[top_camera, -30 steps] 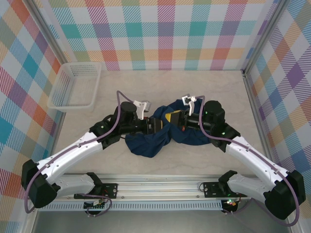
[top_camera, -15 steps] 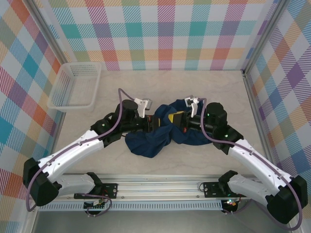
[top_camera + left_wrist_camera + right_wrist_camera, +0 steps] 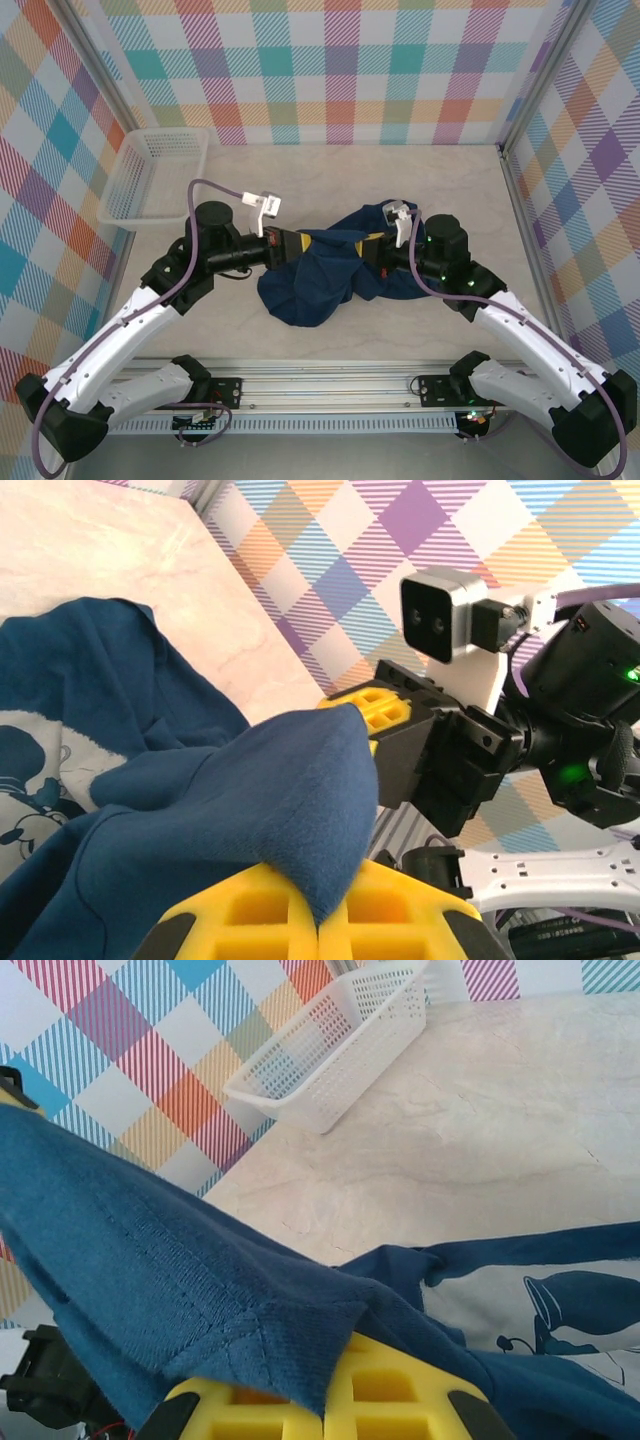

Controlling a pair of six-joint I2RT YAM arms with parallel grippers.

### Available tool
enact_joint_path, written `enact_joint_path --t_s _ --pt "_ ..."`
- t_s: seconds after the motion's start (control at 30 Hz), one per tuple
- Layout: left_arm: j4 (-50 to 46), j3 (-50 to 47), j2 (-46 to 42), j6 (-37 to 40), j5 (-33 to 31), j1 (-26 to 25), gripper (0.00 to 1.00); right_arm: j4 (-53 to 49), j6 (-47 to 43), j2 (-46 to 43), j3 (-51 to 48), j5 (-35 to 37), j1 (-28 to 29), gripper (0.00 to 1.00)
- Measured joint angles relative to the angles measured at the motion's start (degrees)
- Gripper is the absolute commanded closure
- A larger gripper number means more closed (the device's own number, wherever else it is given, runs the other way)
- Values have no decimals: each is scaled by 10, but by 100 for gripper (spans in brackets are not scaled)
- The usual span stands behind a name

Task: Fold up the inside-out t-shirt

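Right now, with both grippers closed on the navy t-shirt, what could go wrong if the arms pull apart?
1. The left gripper pinches only a narrow tip of the navy t-shirt, ending right at its yellow fingers, so it may slip out.
2. The right gripper holds just a hem corner, a similar risk.
3. Most fabric lies bunched on the table, so pulling may drag the heap instead of spreading it.
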Motion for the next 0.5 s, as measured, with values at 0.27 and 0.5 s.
enact_joint_path --t_s 0.27,0.5 --pt "33 -45 6 -71 33 62 100 28 14 -1 1 -85 -6 100" --pt "53 -68 3 -110 78 109 100 25 44 -16 1 -97 -66 100"
